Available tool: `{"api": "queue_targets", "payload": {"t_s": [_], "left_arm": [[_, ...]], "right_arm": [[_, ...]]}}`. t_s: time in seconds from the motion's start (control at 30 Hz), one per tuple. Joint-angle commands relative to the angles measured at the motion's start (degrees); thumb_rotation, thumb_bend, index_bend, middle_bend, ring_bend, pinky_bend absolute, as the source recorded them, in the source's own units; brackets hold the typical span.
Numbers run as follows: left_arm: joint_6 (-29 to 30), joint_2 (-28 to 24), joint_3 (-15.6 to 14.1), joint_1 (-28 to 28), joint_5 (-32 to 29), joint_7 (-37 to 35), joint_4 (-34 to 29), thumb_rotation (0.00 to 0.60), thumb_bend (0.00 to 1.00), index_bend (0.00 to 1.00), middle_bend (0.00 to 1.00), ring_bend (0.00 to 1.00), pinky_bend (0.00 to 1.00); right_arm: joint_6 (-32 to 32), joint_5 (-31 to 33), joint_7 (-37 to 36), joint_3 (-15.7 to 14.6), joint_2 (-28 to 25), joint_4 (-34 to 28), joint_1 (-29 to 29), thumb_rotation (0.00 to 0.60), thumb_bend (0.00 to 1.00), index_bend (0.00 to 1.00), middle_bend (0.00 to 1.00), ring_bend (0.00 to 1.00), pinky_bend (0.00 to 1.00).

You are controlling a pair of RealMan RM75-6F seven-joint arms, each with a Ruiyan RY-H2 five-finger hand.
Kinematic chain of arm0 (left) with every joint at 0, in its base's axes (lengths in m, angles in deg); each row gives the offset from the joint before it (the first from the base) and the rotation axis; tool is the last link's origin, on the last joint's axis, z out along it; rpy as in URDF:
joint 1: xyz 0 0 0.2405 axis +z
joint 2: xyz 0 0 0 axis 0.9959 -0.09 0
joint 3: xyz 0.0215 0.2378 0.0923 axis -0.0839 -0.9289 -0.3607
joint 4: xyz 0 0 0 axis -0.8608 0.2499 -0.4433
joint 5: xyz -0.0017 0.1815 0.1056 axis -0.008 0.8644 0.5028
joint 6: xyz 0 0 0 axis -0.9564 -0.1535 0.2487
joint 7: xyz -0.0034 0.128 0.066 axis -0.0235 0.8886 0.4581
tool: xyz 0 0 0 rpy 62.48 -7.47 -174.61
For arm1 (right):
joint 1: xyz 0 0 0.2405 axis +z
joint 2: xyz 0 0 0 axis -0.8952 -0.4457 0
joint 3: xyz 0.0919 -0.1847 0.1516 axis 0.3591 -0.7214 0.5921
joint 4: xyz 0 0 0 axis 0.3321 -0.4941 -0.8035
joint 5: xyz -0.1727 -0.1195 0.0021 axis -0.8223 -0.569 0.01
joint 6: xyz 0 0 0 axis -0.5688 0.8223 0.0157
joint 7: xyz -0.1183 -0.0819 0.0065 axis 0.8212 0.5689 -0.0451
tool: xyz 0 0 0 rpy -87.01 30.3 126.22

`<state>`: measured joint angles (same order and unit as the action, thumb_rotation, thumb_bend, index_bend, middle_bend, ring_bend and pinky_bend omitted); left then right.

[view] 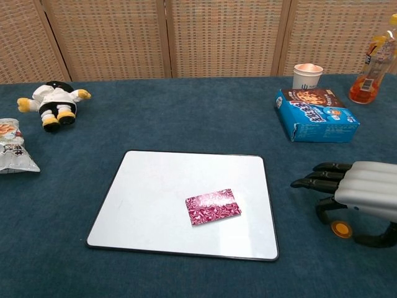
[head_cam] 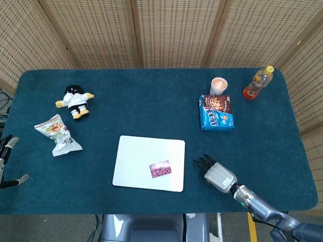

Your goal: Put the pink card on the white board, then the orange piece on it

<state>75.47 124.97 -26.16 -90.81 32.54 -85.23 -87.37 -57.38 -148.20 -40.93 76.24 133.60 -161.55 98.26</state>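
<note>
The pink card [view: 213,207] is seen lying flat on the white board [view: 155,186], toward its near right part. The orange piece [view: 340,229] is found on the blue counter [view: 186,118], right of the board, beneath the right robot hand [view: 360,189], whose fingers [view: 316,183] are stretched toward the board while the thumb curls by the piece; whether it is gripped cannot be told. The left robot hand [head_cam: 6,161] is barely seen at the edge, its state unclear.
</note>
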Motion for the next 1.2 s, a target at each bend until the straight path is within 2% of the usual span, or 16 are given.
{"api": "queue_targets", "payload": {"t_s": [0.03, 0.7, 1.2], "left_arm": [[-0.05, 0.01, -0.04, 0.00, 0.00, 0.01, 0.00, 0.600, 0.00, 0.00, 0.00, 0.00, 0.00], [-0.05, -0.09, -0.12, -0.03, 0.18, -0.05, -0.11, 0.600, 0.00, 0.00, 0.00, 0.00, 0.00], [-0.05, -0.11, -0.17, -0.04, 0.21, -0.04, -0.23, 0.600, 0.00, 0.00, 0.00, 0.00, 0.00]], "right_arm": [[-0.13, 0.12, -0.34, 0.22, 0.08, 0.24, -0.19, 0.600, 0.36, 0.48, 0.00, 0.00, 0.00], [-2.27, -1.69, -4.31, 0.00, 1.54, 3.39, -1.71, 0.600, 0.36, 0.59, 0.00, 0.00, 0.00], [-2.94, -2.63, -4.63, 0.00, 1.68, 3.77, -2.32, 0.600, 0.39, 0.60, 0.00, 0.00, 0.00]]}}
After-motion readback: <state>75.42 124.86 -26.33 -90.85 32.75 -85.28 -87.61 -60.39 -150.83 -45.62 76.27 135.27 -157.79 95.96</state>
